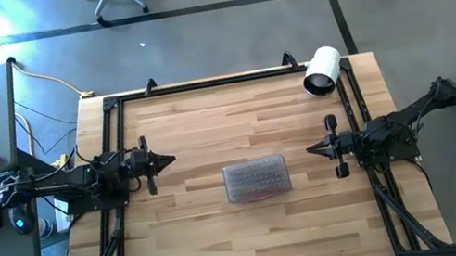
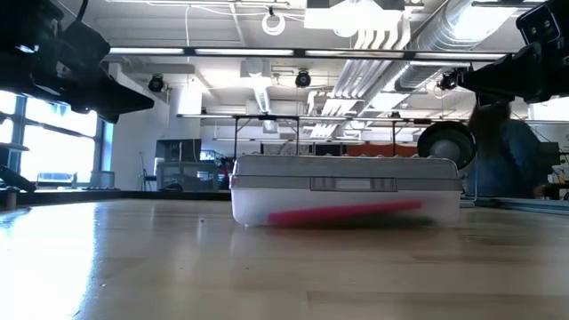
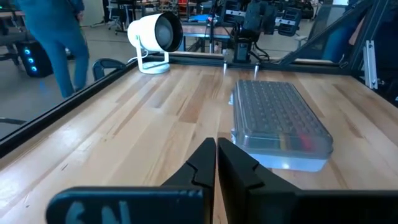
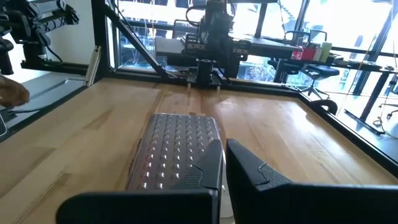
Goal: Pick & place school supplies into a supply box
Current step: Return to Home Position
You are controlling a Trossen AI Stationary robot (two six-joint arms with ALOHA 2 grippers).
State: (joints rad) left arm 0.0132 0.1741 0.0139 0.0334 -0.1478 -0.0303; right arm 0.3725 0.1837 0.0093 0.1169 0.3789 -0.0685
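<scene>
Evidently both sets of jaws are closed on nothing. The left gripper and right gripper hover at opposite sides of the table, pointing inward. Both are well apart from the small clear plastic supply box with a ribbed lid, which lies shut between them. A pink pen-like supply shows through its wall. Packing looks finished and the arms look to be homing, so the next move calls only for folding to rest. The pale wooden table also bears a white cylindrical device on a stand at a corner on the right arm's side. A person in blue stands beyond.
</scene>
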